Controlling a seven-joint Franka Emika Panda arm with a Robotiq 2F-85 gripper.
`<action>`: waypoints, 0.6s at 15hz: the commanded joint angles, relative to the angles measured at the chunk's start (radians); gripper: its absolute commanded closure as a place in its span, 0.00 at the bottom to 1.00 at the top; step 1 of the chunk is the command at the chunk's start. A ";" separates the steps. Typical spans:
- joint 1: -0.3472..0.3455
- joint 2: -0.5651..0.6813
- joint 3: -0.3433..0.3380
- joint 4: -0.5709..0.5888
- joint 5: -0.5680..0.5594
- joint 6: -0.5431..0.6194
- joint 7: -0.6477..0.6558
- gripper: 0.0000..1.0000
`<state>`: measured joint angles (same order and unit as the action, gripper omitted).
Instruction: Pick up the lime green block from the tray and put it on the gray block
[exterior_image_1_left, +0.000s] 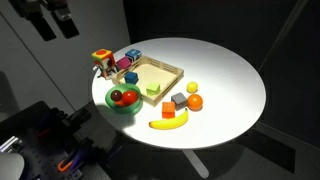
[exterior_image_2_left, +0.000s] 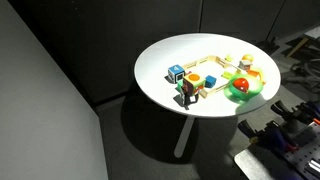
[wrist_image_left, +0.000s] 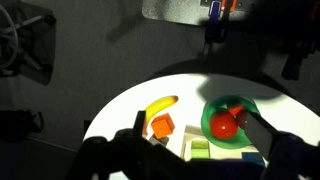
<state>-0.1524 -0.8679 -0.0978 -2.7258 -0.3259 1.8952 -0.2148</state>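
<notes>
White round table, lime green block in tray, far below tool, jaws apart

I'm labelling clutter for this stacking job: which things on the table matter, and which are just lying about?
Job: lime green block, tray, gray block.
Lying about: green bowl, banana, orange fruit, red block.

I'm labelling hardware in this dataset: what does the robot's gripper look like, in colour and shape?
The gripper is black and blocky, with two chunky dark fingers that show only as silhouettes in the wrist view. No markings or cables on it are legible, and hardly any of the arm shows.
</notes>
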 joint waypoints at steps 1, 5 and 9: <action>0.017 -0.001 -0.013 0.003 -0.010 -0.006 0.010 0.00; 0.019 0.007 -0.009 0.010 -0.004 -0.009 0.016 0.00; 0.048 0.052 0.008 0.041 0.029 -0.004 0.058 0.00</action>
<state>-0.1321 -0.8592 -0.0974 -2.7227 -0.3222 1.8957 -0.1957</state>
